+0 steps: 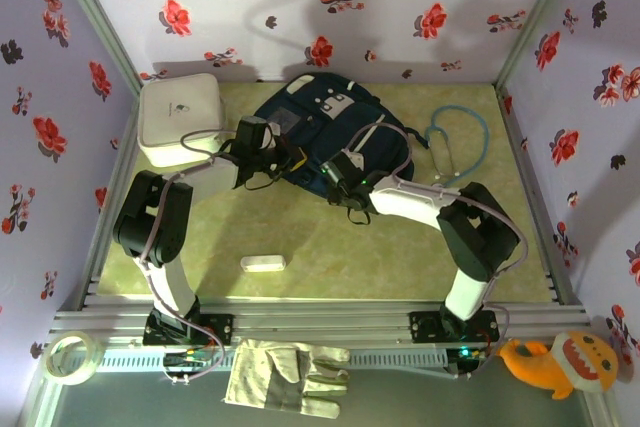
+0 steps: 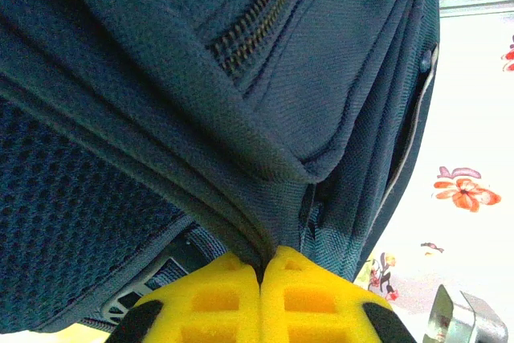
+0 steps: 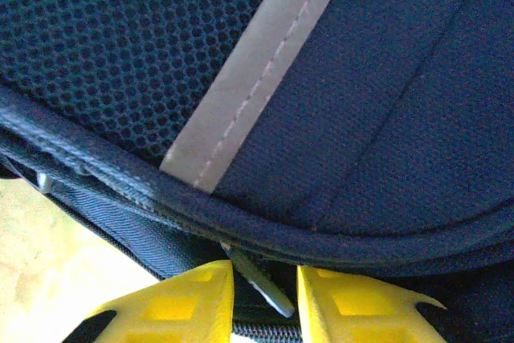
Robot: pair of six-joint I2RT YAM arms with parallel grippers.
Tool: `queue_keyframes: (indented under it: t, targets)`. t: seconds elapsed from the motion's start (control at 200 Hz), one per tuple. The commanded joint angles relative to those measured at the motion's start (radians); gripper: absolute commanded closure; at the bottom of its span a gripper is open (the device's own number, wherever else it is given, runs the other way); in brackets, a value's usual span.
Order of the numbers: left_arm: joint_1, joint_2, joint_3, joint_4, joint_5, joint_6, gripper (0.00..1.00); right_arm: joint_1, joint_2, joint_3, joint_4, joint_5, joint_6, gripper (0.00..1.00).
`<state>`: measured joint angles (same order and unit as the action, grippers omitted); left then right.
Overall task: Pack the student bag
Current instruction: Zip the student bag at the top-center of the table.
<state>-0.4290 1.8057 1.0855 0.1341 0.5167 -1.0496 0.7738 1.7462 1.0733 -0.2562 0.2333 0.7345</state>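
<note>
I have the student bag (image 1: 318,115) lying flat on the table (image 1: 340,247), at the far edge near the middle, its grey-white patch facing up. Both arms reach in over its near side.

On the left wrist camera, the left gripper (image 2: 261,269) is pressed together, with a ridge of the bag's navy fabric running straight into the seam between the yellow fingers (image 2: 209,303). As far as I can tell this close up, it is clamped on that fold. A closed zip (image 2: 257,30) runs across the panel above it.

On the right wrist camera, the right gripper (image 3: 265,280) stands a little apart at the bag's piped edge. A grey metal zip pull (image 3: 261,283) hangs in the gap between the two fingers, and neither finger presses it. A pale stripe (image 3: 257,78) crosses the mesh just above.

A white rounded box (image 1: 180,119) sits in the far-left corner, just beside the bag. A teal looped tube (image 1: 457,142) lies toward the far-right corner. A small white oblong object (image 1: 263,264) rests near the near edge, left of centre and well apart from the bag.

Off the table, below the arm bases, I see a pale work glove (image 1: 287,377), a tape roll (image 1: 68,358) to the left and an orange plush toy (image 1: 560,362) to the right.
</note>
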Motion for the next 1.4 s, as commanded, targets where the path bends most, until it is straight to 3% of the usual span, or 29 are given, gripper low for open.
queue_keyframes:
  t: [0.0, 0.215, 0.36, 0.495, 0.795, 0.99, 1.08, 1.175, 1.28, 1.395]
  targets:
    - [0.016, 0.002, 0.024, -0.001, -0.009, 0.033, 1.00, -0.009, 0.026, 0.030, 0.020, 0.041, -0.062, 0.71]
    - [0.016, 0.004, 0.033, 0.004, -0.009, 0.027, 1.00, 0.018, 0.029, 0.025, 0.045, 0.060, -0.122, 0.76]
    - [0.016, 0.006, 0.037, 0.006, -0.010, 0.026, 1.00, 0.019, 0.035, 0.049, -0.021, 0.152, -0.086, 0.89]
    - [0.026, 0.003, 0.036, -0.014, -0.024, 0.042, 1.00, 0.019, -0.019, 0.024, -0.036, 0.204, -0.044, 0.95]
    - [0.066, -0.004, 0.016, -0.079, -0.093, 0.098, 1.00, 0.001, -0.205, -0.099, -0.125, 0.377, 0.062, 0.96]
    - [0.085, 0.007, 0.020, -0.098, -0.092, 0.121, 1.00, -0.045, -0.215, -0.114, -0.168, 0.372, 0.090, 0.97]
    - [0.087, 0.005, 0.026, -0.106, -0.092, 0.131, 1.00, -0.054, -0.213, -0.113, -0.113, 0.314, 0.036, 0.97]
    - [0.087, 0.002, 0.033, -0.107, -0.074, 0.131, 1.00, -0.050, -0.208, -0.102, -0.038, 0.196, -0.040, 0.92]
    - [0.084, -0.018, 0.031, -0.106, -0.056, 0.126, 1.00, -0.046, -0.200, -0.097, 0.020, 0.073, -0.058, 0.77]
    - [0.075, -0.047, 0.024, -0.120, -0.045, 0.131, 1.00, -0.045, -0.182, -0.077, 0.004, 0.057, -0.015, 0.63]
